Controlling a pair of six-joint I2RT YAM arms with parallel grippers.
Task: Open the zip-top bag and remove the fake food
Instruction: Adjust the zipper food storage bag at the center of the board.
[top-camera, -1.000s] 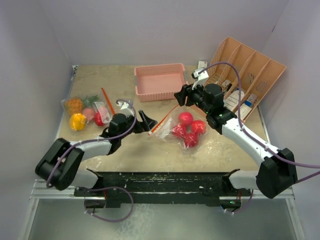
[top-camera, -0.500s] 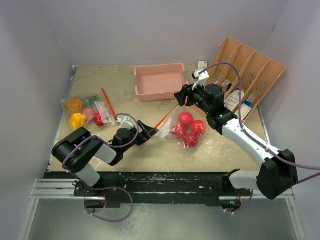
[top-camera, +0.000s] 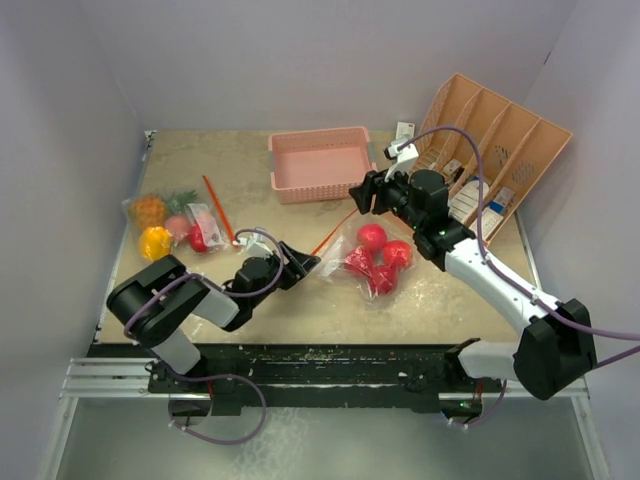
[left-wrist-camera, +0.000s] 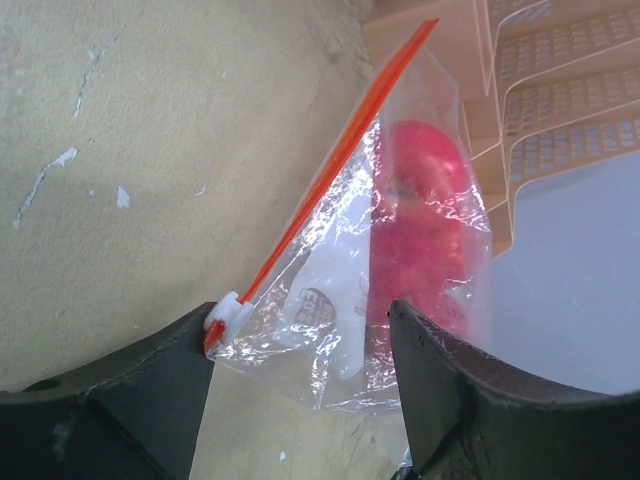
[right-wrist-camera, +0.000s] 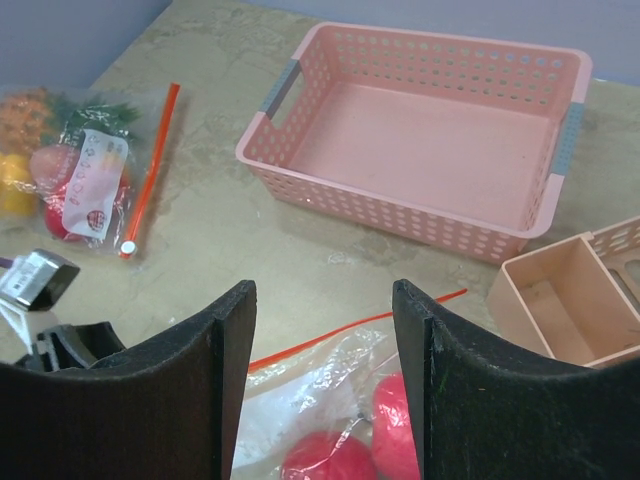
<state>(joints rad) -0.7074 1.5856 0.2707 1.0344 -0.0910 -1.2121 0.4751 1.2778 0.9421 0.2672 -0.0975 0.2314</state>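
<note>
The bag (top-camera: 372, 262) lies near the middle of the desk (top-camera: 300, 300), clear plastic with several red fruits (top-camera: 371, 236) bunched inside it. Its orange zip strip (left-wrist-camera: 330, 175) runs in a straight line along the left edge, with the white slider (left-wrist-camera: 224, 314) at the near end. The left claw (left-wrist-camera: 300, 310) is down low at that corner with its fingers spread apart. The bag's corner sits in the gap between them and the slider is just beside one finger, but nothing is pinched. The right claw (right-wrist-camera: 322, 295) hangs over the far side of the bag, partly open and holding nothing, with the red fruits showing below it. Well off to the left sits a second bag (top-camera: 170, 225) holding a pineapple (top-camera: 150, 210), a yellow pepper (top-camera: 155, 243) and some red pieces. A pink basket (top-camera: 320, 165) stands at the back of the desk, and a slotted rack (top-camera: 495, 150) leans at the far right.
</note>
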